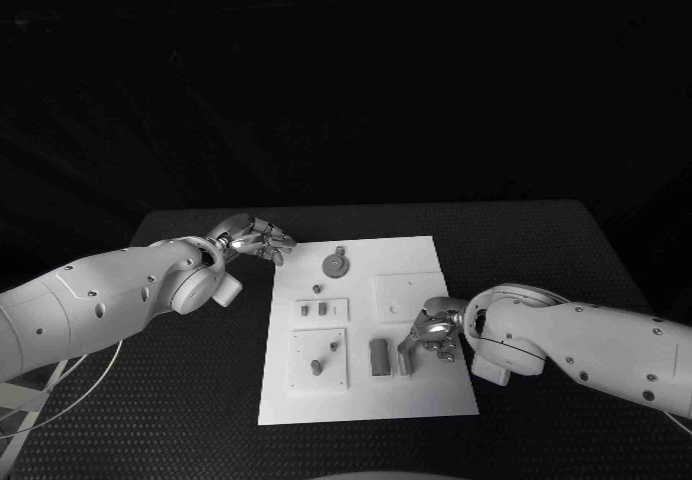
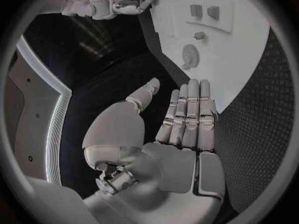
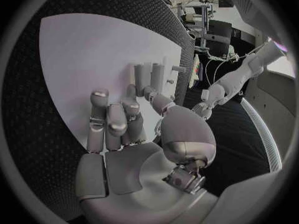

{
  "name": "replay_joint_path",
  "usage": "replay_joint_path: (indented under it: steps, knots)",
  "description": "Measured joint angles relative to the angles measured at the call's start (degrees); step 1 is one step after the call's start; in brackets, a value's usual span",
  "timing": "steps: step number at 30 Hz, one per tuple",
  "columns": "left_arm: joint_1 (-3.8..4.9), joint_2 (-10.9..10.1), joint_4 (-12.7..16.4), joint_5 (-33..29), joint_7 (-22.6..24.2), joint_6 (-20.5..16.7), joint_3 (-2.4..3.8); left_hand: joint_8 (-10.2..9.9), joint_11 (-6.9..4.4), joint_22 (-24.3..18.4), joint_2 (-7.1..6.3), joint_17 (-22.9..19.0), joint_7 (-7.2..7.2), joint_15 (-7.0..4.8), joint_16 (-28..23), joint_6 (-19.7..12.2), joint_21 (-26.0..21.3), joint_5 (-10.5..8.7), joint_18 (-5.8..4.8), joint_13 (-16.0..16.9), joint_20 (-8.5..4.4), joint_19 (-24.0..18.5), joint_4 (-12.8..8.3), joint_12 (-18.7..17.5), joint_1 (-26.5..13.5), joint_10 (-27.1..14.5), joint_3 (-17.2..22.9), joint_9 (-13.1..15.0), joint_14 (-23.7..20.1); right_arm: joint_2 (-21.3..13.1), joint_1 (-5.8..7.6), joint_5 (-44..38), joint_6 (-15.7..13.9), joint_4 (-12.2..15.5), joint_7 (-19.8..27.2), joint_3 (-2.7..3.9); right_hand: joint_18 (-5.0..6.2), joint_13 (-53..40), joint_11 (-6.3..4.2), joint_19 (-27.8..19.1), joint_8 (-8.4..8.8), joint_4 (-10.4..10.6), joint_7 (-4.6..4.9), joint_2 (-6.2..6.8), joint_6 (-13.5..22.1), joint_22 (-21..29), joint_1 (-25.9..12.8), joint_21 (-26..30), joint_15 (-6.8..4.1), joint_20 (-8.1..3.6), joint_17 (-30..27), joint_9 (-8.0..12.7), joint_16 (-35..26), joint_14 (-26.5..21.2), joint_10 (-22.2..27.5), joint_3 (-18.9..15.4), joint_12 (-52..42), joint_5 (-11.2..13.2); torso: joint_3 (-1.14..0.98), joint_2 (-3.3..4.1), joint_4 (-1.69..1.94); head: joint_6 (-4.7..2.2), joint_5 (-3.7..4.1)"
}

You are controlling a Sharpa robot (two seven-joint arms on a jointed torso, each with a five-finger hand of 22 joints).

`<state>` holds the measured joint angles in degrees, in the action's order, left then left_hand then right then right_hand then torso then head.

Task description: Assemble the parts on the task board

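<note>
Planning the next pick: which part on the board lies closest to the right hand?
The dark upright block right beside the right hand; the round gear sits at the board's far end, the others further left.

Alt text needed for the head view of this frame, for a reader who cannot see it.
A white task board lies on a black table, with small grey parts on it. The right hand rests over the board's right side, fingers curled, holding a small upright block; the left hand hovers open beside its far left corner.
</note>
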<state>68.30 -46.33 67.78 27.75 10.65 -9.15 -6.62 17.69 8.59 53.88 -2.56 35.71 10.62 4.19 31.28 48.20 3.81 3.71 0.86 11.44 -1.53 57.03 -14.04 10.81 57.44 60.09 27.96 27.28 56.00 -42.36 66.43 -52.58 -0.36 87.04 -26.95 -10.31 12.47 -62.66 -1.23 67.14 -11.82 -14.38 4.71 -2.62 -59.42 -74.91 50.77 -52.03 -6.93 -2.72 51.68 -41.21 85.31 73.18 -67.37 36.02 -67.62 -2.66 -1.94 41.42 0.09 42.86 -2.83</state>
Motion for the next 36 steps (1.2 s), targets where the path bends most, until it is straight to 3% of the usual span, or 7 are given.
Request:
replay_joint_path:
  steps: [1, 5, 10, 19, 36]
  knots:
    - [0.00, 0.0, 0.0, 0.0, 0.0, 0.0, 0.00, 0.0, 0.00, 0.0, 0.00, 0.0, 0.00, 0.00, 0.0, 0.0, 0.0, 0.00, 0.00, 0.0, 0.00, 0.0, 0.0, 0.0, 0.0, 0.0, 0.0, 0.0, 0.0, 0.0, 0.00, 0.0, 0.0, 0.0, 0.0, 0.00, 0.00, 0.1, 0.00, 0.0, 0.00, 0.0, -0.01, 0.18, 0.0, 0.0, -0.2, 0.0, 0.00, 0.00, 0.0, 0.0, 0.0, 0.0, 0.0, 0.0, 0.0, 0.0, 0.00, 0.01, 0.00, 0.01, -0.02]
    - [0.00, 0.0, 0.0, 0.0, 0.0, 0.0, 0.00, 0.0, 0.00, 0.0, 0.00, 0.0, 0.00, 0.00, 0.0, 0.0, 0.0, 0.00, 0.00, 0.0, 0.00, 0.0, 0.0, 0.0, 0.0, 0.0, 0.0, 0.0, 0.0, 0.0, -0.05, 0.0, 0.0, -0.1, 0.0, -0.03, 0.00, 0.3, 0.01, 0.2, -0.04, -1.7, -0.01, 3.04, -0.3, 0.0, -2.6, 0.0, 0.02, 0.17, -0.3, 0.1, 0.0, 0.0, 0.0, 1.5, 0.0, -0.2, -0.01, 0.01, -0.01, 0.07, -0.08]
    - [0.00, 0.0, 0.0, 0.0, 0.0, 0.0, 0.02, 0.0, 0.00, 0.0, 0.00, 0.0, 0.00, 0.00, 0.0, 0.0, 0.0, 0.00, 0.00, 0.0, 0.00, 0.0, 0.0, 0.0, 0.0, 0.0, 0.0, 0.0, 0.0, 0.1, -0.13, -0.2, -0.1, -0.1, 0.0, -0.07, 0.01, 0.5, 0.01, 0.8, -0.17, -0.6, 0.10, 5.60, -0.2, 0.0, -4.7, 0.0, 0.09, 0.06, -0.6, 0.3, -0.2, 0.1, 0.0, 1.7, 0.0, -0.4, -0.01, 0.01, -0.01, 0.08, -0.18]
    - [0.00, 0.0, 0.0, 0.0, 0.0, 0.0, 0.00, 0.0, 0.00, 0.0, 0.00, 0.0, 0.00, 0.00, 0.0, 0.0, 0.0, 0.00, 0.00, 0.0, 0.00, 0.0, 0.0, 0.0, 0.0, 0.0, 0.0, 0.0, 0.0, 0.1, -0.13, -0.3, -0.1, -0.1, 0.1, -0.07, 0.01, 0.6, 0.01, 1.0, 0.02, 0.9, 0.11, 7.33, -0.2, 0.0, -6.3, 0.2, 0.10, -0.13, -0.8, 0.4, -0.2, 0.1, 0.0, 2.1, 0.0, -0.2, -0.01, 0.01, -0.02, 0.04, -0.23]
    - [0.00, 0.0, 0.0, 0.0, 0.0, 0.0, 0.02, 0.0, 0.00, 0.0, 0.00, 0.0, 0.00, 0.00, 0.0, 0.0, 0.0, 0.00, 0.00, 0.0, 0.00, 0.0, 0.0, 0.0, 0.0, 0.0, 0.0, 0.0, 0.0, 0.1, -0.16, -0.4, -0.1, -0.1, 0.1, -0.08, 0.01, 0.6, 0.02, 1.2, 0.35, 2.9, 0.10, 9.20, -0.2, 0.0, -7.2, 0.4, -0.03, -0.13, -1.2, 0.6, -0.4, -0.2, 0.0, 2.9, 0.0, -0.2, -0.01, 0.01, -0.03, 0.06, -0.24]
